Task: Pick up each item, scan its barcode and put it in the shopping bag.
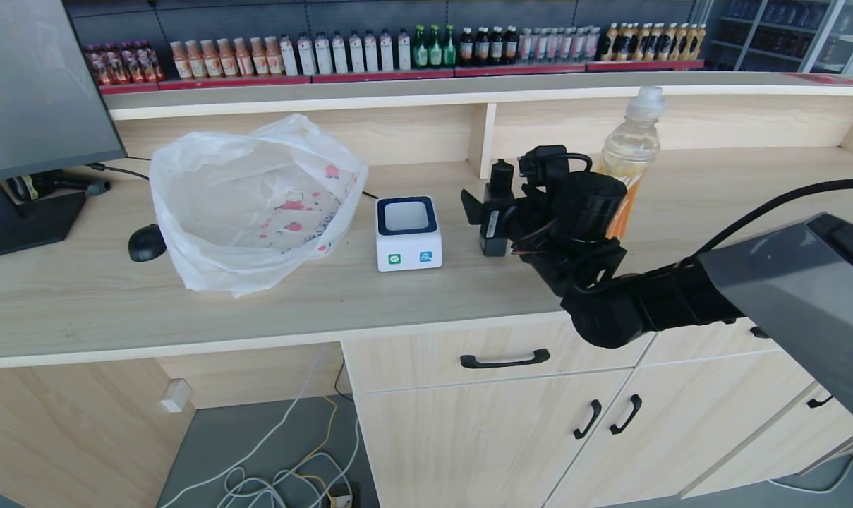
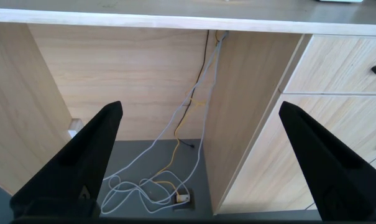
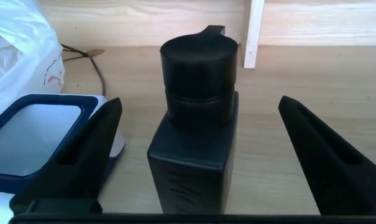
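On bench (image 1: pixel 80 296), left of scanner (image 1: pixel 407 233): limp, open shopping bag (image 1: pixel 250 204). Farther right of scanner: tall drink bottle (image 1: pixel 631 155). Just right of scanner: small black bottle (image 3: pixel 197 143), stiff, probably light, slick-sided; best taken at squarish body below cap. Right claw (image 3: pixel 200 168) released, straddling it. Left claw (image 2: pixel 200 168) released, well below scanner.

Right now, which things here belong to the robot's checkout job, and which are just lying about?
Part of the job: black bottle, tall drink bottle, white scanner, shopping bag, right hand open either side of the black bottle.
Just lying about: black mouse, monitor, bottles on the back shelf, cables on the floor.
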